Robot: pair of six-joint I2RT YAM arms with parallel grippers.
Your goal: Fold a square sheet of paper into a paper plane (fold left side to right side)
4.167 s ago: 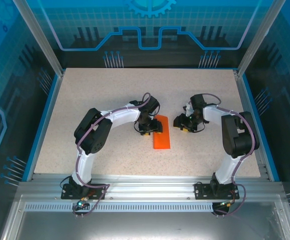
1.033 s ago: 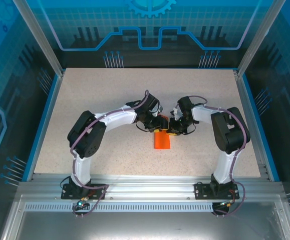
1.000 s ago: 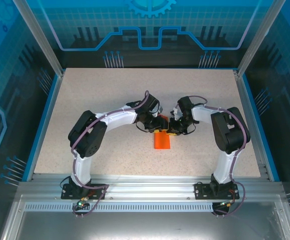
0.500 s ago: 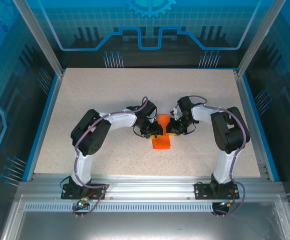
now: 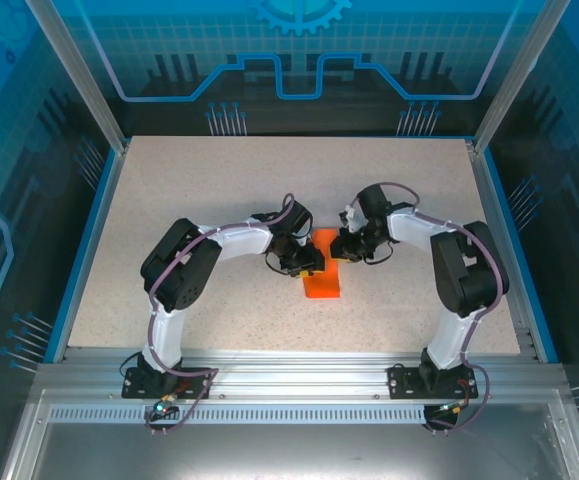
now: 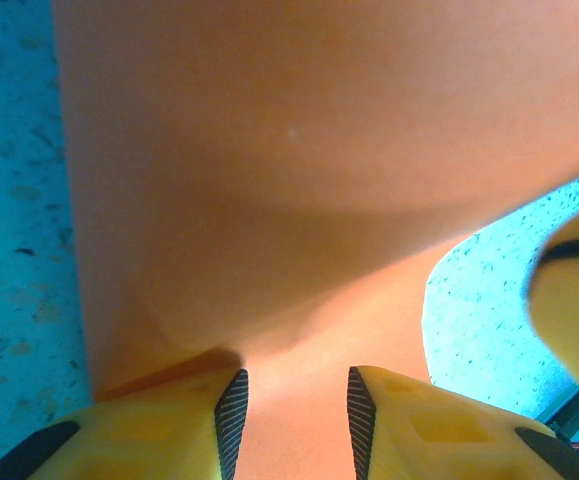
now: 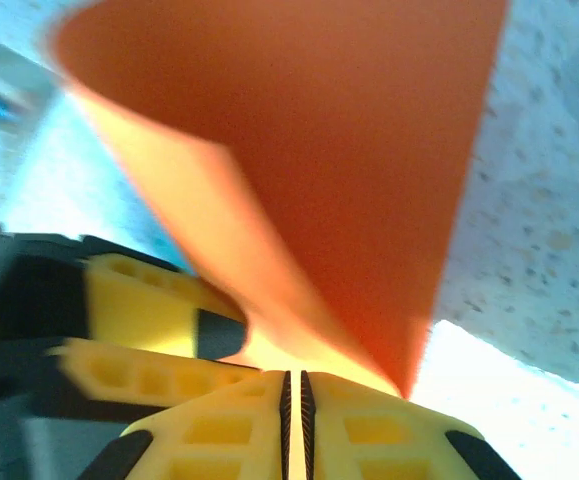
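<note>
Speckled counter (image 5: 189, 190): square sheet of paper (image 5: 322, 284) sits centre; right claw (image 7: 293, 388), apart seconds ago, now pinches its corner shut and lifts; left claw (image 6: 291, 415) part-open, tips on sheet. Fold likely starting.

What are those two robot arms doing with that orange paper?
They are folding a piece of orange paper that lies in the middle of the table. The right gripper has its fingers shut on one edge of the paper and holds that part up, so the sheet curls over. The left gripper has its fingers a little apart, low over the left part of the paper. The fold isn't pressed flat yet.
</note>
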